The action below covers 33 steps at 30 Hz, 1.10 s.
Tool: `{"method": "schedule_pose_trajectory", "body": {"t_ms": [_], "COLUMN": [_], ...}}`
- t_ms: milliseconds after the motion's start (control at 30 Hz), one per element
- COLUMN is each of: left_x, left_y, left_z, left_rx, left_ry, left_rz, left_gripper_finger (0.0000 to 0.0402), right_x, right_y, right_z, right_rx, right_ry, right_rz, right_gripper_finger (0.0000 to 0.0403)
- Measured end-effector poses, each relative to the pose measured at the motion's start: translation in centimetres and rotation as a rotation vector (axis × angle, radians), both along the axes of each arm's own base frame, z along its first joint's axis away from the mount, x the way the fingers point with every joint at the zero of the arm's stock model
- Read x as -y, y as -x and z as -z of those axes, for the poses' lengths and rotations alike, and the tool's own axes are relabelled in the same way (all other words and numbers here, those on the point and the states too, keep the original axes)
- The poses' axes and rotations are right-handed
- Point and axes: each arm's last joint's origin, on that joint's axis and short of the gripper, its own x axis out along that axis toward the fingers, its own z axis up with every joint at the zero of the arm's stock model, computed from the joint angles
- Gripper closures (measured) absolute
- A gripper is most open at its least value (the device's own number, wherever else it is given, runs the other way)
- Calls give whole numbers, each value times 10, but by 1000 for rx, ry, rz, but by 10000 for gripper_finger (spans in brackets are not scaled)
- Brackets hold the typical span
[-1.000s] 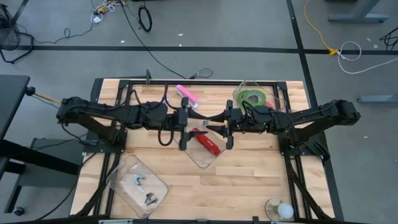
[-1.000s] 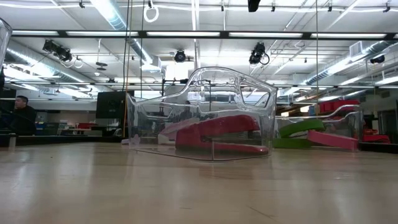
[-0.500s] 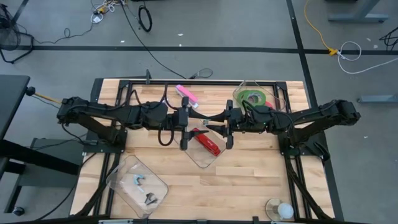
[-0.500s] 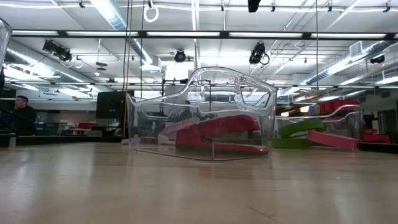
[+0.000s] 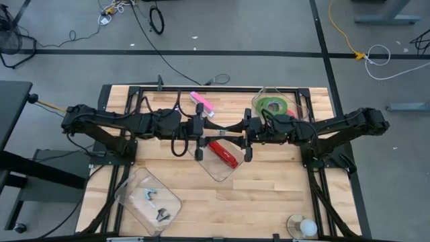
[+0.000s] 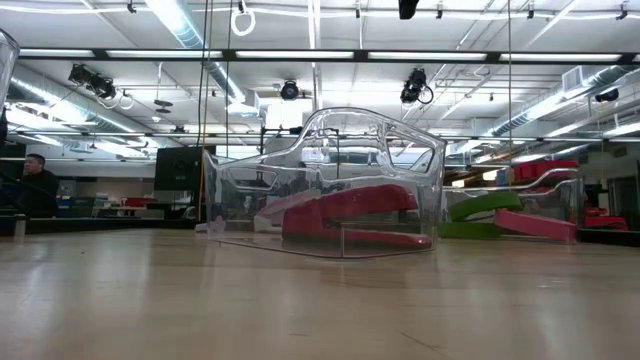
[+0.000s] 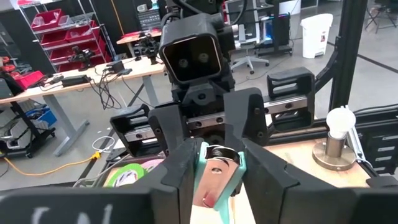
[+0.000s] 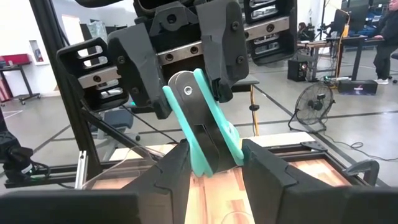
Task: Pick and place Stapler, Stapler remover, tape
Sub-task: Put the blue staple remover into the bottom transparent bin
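Note:
A teal stapler remover (image 7: 214, 177) with a metal plate hangs in the air over the table's middle, between my two grippers, which face each other. My left gripper (image 5: 201, 139) and my right gripper (image 5: 245, 138) are both shut on it, one at each end. Below them a red stapler (image 5: 227, 154) lies inside a clear container (image 5: 216, 169) that rests on the table. The tape (image 5: 272, 105), green rings, lies in a second clear container at the far right. The low view shows a green and a pink ring (image 6: 480, 208) there. My left gripper pinches one end of the stapler remover (image 7: 217, 186) between its two fingers (image 7: 180, 177), coming level from the table's left. The remover is lifted clear of the table. My right gripper pinches the remover's other end (image 8: 208, 158) between its two fingers (image 8: 264, 171), coming level from the table's right. The remover stands tilted in the hold, and its far end (image 8: 183, 87) reaches between the left gripper's fingers.
A pink oblong thing (image 5: 201, 104) lies near the far edge. A clear container (image 5: 149, 198) with small metal pieces stands at the front left. A white bulb on a base (image 5: 306, 227) sits at the front right corner. Bare wood lies along the near edge.

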Motion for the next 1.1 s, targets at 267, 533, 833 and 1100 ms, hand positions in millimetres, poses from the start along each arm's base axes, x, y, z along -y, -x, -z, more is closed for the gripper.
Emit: {"method": "schedule_pose_trajectory", "body": {"t_ms": [267, 533, 833, 1100], "left_x": [0, 0, 0, 0], "left_y": [0, 0, 0, 0], "left_z": [0, 0, 1, 1], "left_rx": [0, 1, -10, -14], "left_ry": [4, 5, 9, 6], "left_rz": [1, 4, 7, 7], "left_gripper_finger": [282, 292, 288, 288], "right_x": [0, 0, 0, 0], "right_y": [0, 0, 0, 1], "right_z": [0, -1, -3, -5], "right_rx": [-1, 6, 34, 43], "right_ry": [1, 1, 1, 4], "right_rz": [-14, -20, -19, -17], "right_gripper_finger": [275, 261, 177, 115]}}
